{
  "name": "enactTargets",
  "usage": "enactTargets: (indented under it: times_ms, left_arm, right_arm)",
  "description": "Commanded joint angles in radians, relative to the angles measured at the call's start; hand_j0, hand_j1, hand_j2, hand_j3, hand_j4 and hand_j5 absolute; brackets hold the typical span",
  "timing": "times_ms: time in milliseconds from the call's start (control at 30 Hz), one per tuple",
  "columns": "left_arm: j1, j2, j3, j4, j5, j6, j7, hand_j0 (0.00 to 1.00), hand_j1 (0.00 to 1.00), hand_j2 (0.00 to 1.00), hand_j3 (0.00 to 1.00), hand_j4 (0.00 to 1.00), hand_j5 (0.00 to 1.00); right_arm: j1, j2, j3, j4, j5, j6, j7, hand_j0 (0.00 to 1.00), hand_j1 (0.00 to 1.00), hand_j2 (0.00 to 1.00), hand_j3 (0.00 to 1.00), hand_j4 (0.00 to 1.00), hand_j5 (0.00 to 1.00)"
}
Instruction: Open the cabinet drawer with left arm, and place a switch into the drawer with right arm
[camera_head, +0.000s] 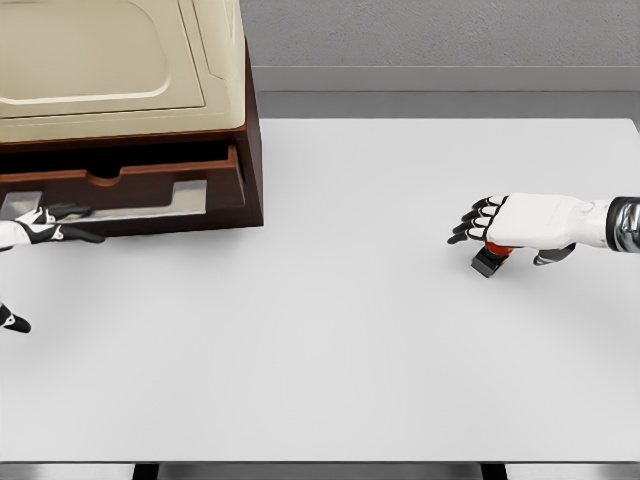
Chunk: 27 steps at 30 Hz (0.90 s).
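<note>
A brown cabinet (252, 150) with a cream top stands at the back left of the white table (330, 350). Its drawer (150, 185) sticks out a little, with a silver handle (150, 208) across its front. My left hand (55, 230) comes in at the left edge and lies against the handle's left end, fingers stretched out and thumb spread far below. The switch (492, 257), red on a black base, sits on the table at the right. My right hand (475, 225) hovers just over it, fingers spread, not closed around it.
A grey wall and ledge run behind the table. The table's front edge lies near the bottom of the picture.
</note>
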<state>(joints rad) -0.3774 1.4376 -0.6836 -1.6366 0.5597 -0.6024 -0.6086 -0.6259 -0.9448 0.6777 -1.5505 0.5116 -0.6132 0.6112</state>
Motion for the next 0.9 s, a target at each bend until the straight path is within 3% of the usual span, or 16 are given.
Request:
enactTargets:
  times_ms: [0, 500, 700, 867]
  left_arm:
    - [0.0, 0.01, -0.005, -0.003, 0.016, -0.009, -0.002, 1.0, 1.0, 1.0, 1.0, 1.0, 1.0]
    - [0.0, 0.076, -0.074, -0.003, 0.066, -0.009, -0.002, 1.0, 1.0, 1.0, 1.0, 1.0, 1.0]
    - [0.0, 0.095, -0.087, -0.003, 0.068, -0.009, -0.002, 1.0, 1.0, 1.0, 1.0, 1.0, 1.0]
    - [0.0, 0.112, -0.106, -0.002, 0.082, -0.009, -0.002, 1.0, 1.0, 1.0, 1.0, 1.0, 1.0]
  right_arm:
    - [0.0, 0.0, 0.0, 0.0, -0.004, 0.002, 0.0, 1.0, 1.0, 1.0, 1.0, 1.0, 1.0]
    - [0.006, -0.014, 0.006, -0.007, -0.004, 0.002, 0.0, 0.99, 0.99, 0.99, 0.99, 0.99, 0.99]
    - [0.011, -0.012, 0.009, -0.002, -0.004, 0.002, 0.0, 0.86, 0.86, 0.86, 0.86, 0.86, 0.86]
    - [0.011, -0.012, 0.008, -0.002, -0.004, 0.002, 0.0, 0.88, 0.88, 0.88, 0.88, 0.88, 0.88]
